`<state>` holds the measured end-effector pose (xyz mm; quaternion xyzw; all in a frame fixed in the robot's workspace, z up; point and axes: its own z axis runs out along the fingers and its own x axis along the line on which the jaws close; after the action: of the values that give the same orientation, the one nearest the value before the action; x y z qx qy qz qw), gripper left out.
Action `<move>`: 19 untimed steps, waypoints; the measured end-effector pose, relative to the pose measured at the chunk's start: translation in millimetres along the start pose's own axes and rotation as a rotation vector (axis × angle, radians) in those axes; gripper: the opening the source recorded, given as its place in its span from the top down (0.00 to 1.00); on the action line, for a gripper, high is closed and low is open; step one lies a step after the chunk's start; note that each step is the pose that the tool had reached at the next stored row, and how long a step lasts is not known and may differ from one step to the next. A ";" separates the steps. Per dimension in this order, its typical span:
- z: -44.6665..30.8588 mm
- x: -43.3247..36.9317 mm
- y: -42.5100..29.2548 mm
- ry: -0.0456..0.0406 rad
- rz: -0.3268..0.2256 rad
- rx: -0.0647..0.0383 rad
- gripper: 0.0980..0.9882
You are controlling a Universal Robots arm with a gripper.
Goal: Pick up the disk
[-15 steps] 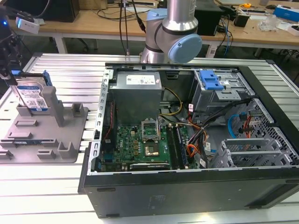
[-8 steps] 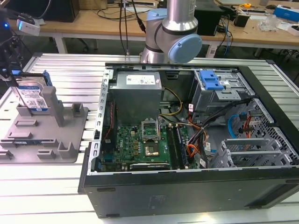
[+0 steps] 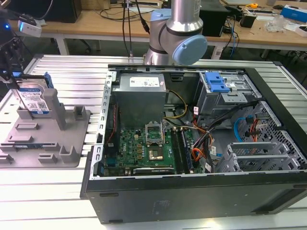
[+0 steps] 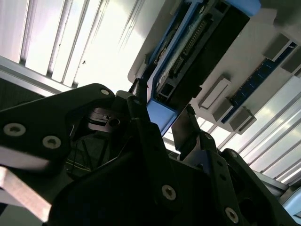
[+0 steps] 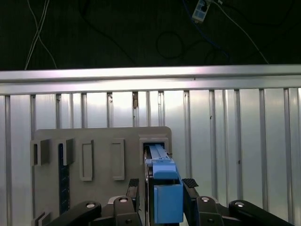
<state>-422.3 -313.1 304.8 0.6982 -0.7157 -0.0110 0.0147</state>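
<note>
One disk [image 5: 160, 157], standing on edge in slot of grey stand [image 5: 101, 141] on ribbed tabletop [image 5: 235, 141], at exterior view's left, well apart from open computer case [image 3: 192, 143]. Claw [image 5: 162, 186] straddles its upper thin edge, one finger [image 5: 134, 186] each side of blue rail. Jaws parted, nothing clamped (sliver of gap on one side, I judge). Disk's long axis runs along the gap between fingers, flat faces turned toward them.
</note>
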 end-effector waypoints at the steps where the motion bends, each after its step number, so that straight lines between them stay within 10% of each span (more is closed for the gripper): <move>1: 0.3 -0.2 0.0 0.0001 0.000 0.000 0.57; 19: 7.7 -0.7 -0.1 0.0014 0.000 0.000 0.57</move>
<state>-422.4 -312.5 297.1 0.6982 -0.7157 -0.0105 0.0151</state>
